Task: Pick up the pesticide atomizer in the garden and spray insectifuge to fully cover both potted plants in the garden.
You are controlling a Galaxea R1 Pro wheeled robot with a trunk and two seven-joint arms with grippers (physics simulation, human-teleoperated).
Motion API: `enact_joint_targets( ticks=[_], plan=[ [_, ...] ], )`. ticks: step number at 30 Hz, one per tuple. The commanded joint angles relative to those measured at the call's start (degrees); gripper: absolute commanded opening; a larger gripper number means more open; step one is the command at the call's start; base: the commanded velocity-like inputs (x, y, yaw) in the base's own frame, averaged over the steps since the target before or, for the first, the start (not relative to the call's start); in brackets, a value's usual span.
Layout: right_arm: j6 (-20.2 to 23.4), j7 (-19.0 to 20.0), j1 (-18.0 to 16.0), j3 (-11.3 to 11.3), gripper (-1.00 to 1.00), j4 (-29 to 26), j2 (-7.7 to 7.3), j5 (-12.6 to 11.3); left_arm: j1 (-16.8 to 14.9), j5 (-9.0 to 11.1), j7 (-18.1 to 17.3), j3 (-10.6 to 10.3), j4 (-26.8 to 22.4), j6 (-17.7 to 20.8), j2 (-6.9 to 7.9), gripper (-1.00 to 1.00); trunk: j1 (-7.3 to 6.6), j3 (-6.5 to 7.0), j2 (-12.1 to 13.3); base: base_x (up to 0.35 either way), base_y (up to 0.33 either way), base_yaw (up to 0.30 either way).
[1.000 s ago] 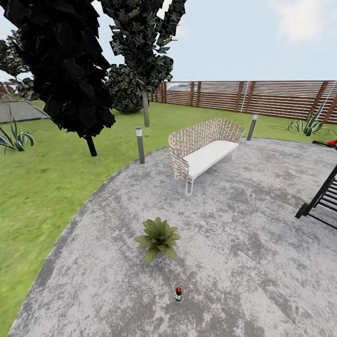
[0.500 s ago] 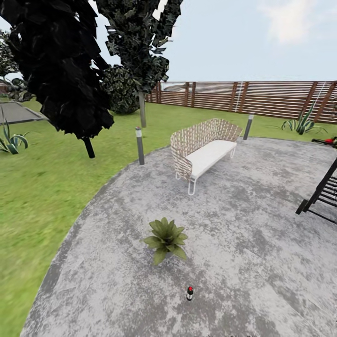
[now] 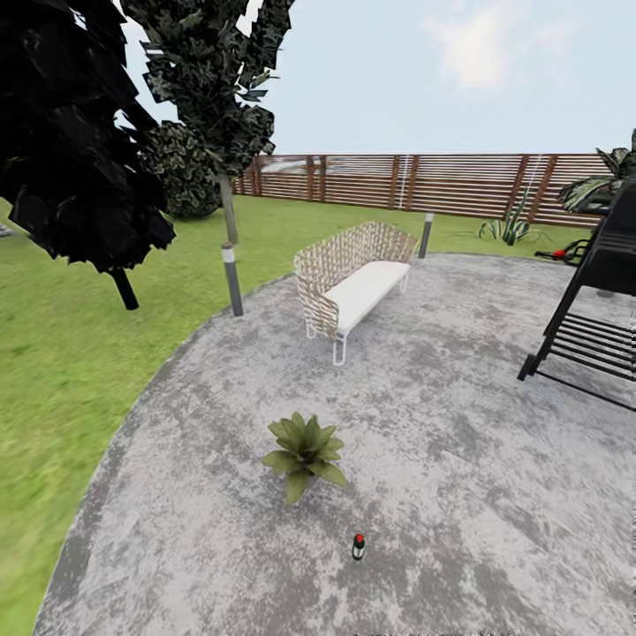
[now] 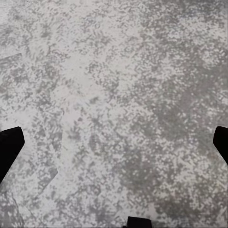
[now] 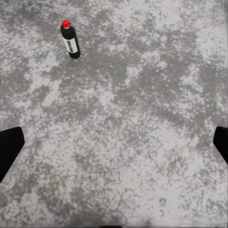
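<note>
The pesticide atomizer (image 3: 358, 547) stands upright on the grey stone patio (image 3: 459, 495), a small dark bottle with a white label and a red top. In the right wrist view the atomizer (image 5: 70, 41) stands ahead of my right gripper (image 5: 114, 145), well apart from its dark fingertips (image 5: 9, 147), which are spread wide and open. One potted plant (image 3: 303, 452), a low green rosette, sits on the patio just beyond the bottle. A second plant is partly in view at the right, behind the grill. My left gripper (image 4: 114, 145) is open over bare stone. No mist is visible.
A wicker bench (image 3: 349, 278) with a white seat stands mid-patio. Grey bollard lamps (image 3: 232, 278) mark the patio edge. A black grill frame (image 3: 592, 300) is at the right. Lawn (image 3: 71, 371), dark trees (image 3: 79, 150) and the slatted fence (image 3: 424, 181) lie beyond.
The whole head view has swung to the right: the bench and trees sit further left and more of the black grill shows. The bottle and plant themselves have not moved.
</note>
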Motion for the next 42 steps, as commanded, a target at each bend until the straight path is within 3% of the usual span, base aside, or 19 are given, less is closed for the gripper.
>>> enact_joint_targets(
  ticks=[1, 42],
  plan=[
    [-0.2, 0.0, 0.0, 0.0, 1.0, 0.0, 0.01, 0.0, 0.0, 0.0, -0.1, 0.1, 0.0, -0.2, -0.01, 1.0, 0.0, -0.05, 0.0, 0.0, 0.306, -0.3],
    [-0.2, 0.0, 0.0, -0.1, 1.0, 0.1, 0.01, -0.1, 0.0, -0.5, -0.2, 0.0, 0.1, -0.2, -0.01, 1.0, 0.0, -0.05, 0.0, 0.06, 0.318, -0.3]
  ],
)
